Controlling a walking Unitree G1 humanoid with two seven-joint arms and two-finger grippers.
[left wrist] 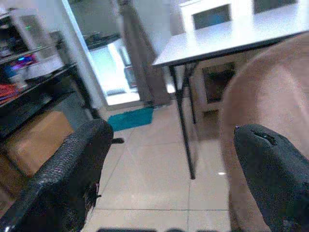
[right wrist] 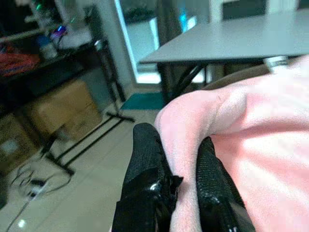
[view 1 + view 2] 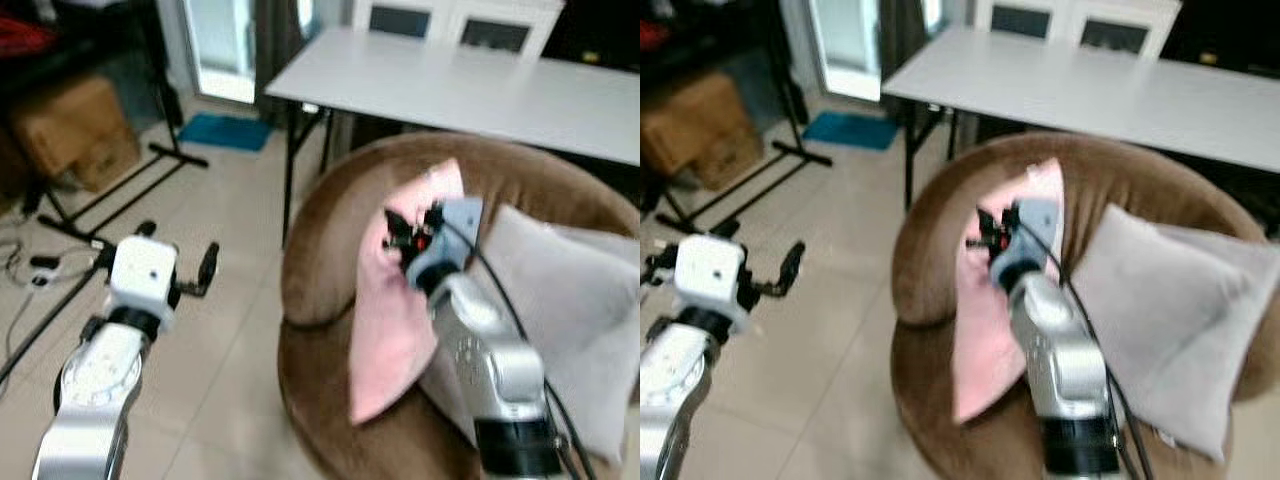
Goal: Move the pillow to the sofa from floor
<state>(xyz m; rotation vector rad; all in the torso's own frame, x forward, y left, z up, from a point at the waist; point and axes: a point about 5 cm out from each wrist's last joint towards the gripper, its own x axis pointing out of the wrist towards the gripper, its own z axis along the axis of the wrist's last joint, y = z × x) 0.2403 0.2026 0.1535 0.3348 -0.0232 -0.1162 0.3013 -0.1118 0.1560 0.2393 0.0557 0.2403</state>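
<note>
Right wrist view: our right gripper [image 2: 181, 181] clenched on pink pillow [image 2: 251, 145] edge, fabric pinched between fingers [image 2: 145, 169]. No writing we can read. Pillow stands upright on brown sofa [image 3: 330, 230], beside grey cushion [image 3: 560, 320]. Right arm reaches forward; left gripper [image 3: 180, 265] spread wide over floor [image 3: 230, 350].

Home living room around me: brown round sofa [image 3: 330, 250] at centre frame, grey cushion [image 3: 560, 320] at right, white table [image 3: 470, 85] across top, tiled floor [image 3: 220, 330] lower left, cardboard box [image 3: 75, 130] upper left.
</note>
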